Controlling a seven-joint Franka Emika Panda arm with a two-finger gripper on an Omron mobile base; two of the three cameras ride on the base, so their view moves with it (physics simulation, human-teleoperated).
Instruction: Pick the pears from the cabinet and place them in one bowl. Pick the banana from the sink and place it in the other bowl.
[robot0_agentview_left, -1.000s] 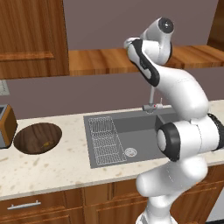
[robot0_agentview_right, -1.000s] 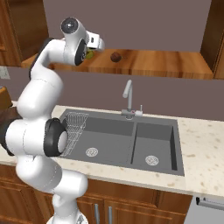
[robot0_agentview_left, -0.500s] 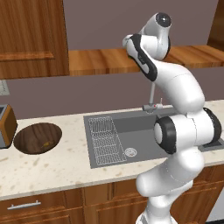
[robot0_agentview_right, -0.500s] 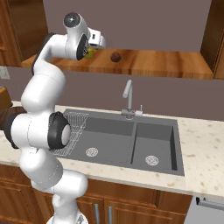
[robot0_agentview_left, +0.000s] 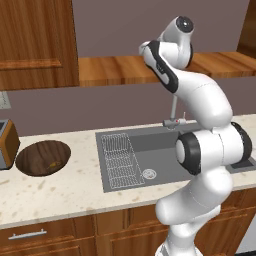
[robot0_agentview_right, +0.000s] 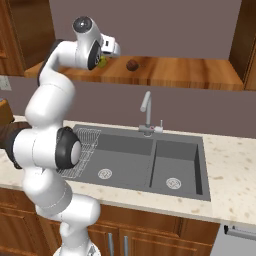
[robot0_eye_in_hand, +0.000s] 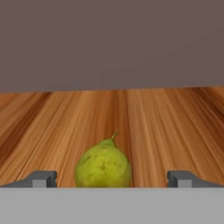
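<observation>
1 yellow-green pear (robot0_eye_in_hand: 103, 162) sits between the wide-open, empty claw's (robot0_eye_in_hand: 112, 178) fingertips (robot0_eye_in_hand: 40, 179).

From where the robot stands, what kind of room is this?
A kitchen, computer-rendered by the look of it: a double-basin sink with a faucet in a speckled counter, and a wooden cabinet shelf holding pears.

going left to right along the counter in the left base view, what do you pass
toaster → wooden bowl → wire rack → round drain → faucet
</observation>
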